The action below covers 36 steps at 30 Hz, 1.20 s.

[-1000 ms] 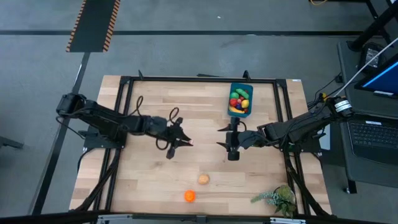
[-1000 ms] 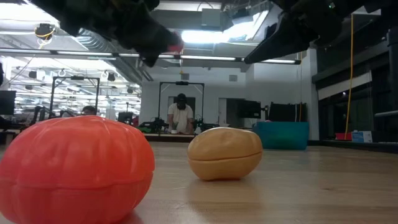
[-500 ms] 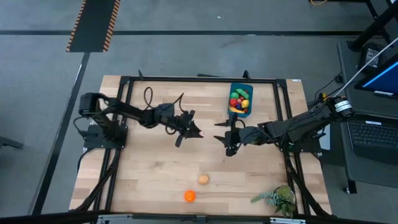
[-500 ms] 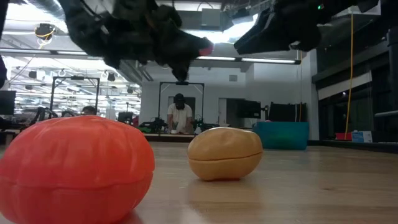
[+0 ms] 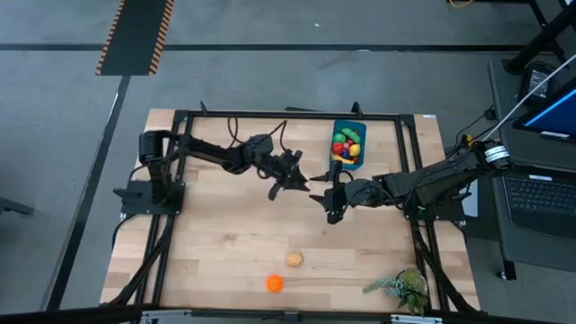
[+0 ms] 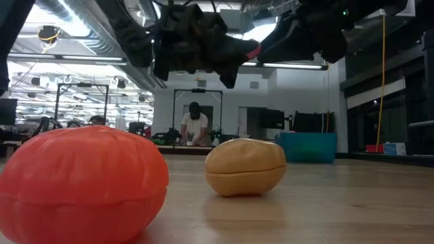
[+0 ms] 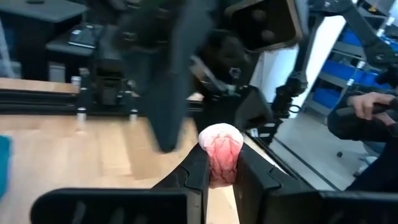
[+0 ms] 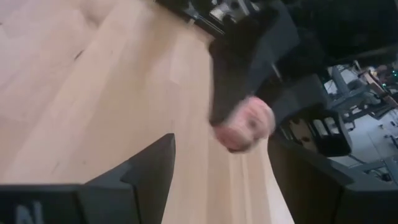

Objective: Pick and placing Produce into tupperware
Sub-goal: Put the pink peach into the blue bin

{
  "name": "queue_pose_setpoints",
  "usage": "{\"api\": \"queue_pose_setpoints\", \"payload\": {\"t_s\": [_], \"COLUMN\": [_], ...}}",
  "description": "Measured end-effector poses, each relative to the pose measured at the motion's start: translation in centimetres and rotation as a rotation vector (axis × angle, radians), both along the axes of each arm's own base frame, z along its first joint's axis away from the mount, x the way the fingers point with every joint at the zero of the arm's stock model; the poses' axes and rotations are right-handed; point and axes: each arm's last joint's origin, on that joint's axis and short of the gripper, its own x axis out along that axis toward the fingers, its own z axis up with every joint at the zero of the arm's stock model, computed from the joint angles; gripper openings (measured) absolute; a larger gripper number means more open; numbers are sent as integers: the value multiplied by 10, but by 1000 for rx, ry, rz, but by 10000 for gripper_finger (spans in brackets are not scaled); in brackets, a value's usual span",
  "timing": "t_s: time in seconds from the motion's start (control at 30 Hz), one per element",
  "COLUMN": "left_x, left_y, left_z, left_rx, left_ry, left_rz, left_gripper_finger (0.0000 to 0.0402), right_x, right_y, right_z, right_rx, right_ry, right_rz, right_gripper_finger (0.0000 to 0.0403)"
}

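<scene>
**Operator:** High view, item one, far left: I have the left arm stretched from its base across the table toward the middle. Left gripper [image 5: 295, 183] ends mid-table, raised above the wood. Fingers pinched narrow on a pink-red produce piece [image 7: 220, 152], which sits between the pads in the left wrist view.

**Checker:** Step in hand?

**Operator:** I judge it the carry: piece lifted, on its way to the tupperware [image 5: 347, 144]. Next move calls for bringing the piece between the right gripper's open fingers, then letting the left fingers part once the right ones hold it. The box already holds several pieces, so I would drop from just above, not press in.

**Checker:** Item two?

**Operator:** Middle, near edge: two loose pieces left on the wood, a tan piece [image 5: 294, 259] and an orange piece [image 5: 274, 283], close beside each other and well apart from both grippers.

**Checker:** Item three?

**Operator:** Right gripper [image 5: 332, 200], just right of the left one, arm reaching in raised from the right edge. Fingers stand wide, nothing between them; it waits. I judge the two grippers set face to face for a handover.

**Checker:** Item four?

**Operator:** Tupperware, far right of centre, beyond the right gripper. Plant sprig [image 5: 400, 288] at the near right corner, untouched.
</scene>
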Motion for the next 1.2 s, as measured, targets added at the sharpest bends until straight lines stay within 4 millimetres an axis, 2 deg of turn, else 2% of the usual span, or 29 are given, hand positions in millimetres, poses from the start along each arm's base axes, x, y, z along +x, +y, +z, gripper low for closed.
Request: {"api": "queue_pose_setpoints", "payload": {"t_s": [0.3, 0.63, 0.8, 1.2], "left_x": [-3, -4, -4, -5], "left_y": [15, 20, 20, 21], "left_z": [-2, -3, -3, -8], "left_rx": [11, 15, 15, 5], "left_ry": [16, 23, 22, 59], "left_rz": [45, 88, 86, 91], "left_gripper_finger": [38, 40, 38, 38], "right_x": [0, 2, 3, 16], "right_y": [-1, -2, -6, -19], "right_z": [1, 5, 4, -12], "right_rx": [-86, -175, -147, -171], "right_ry": [13, 0, 6, 63], "right_rz": [-13, 25, 70, 33], "right_gripper_finger": [255, 255, 255, 255]}}
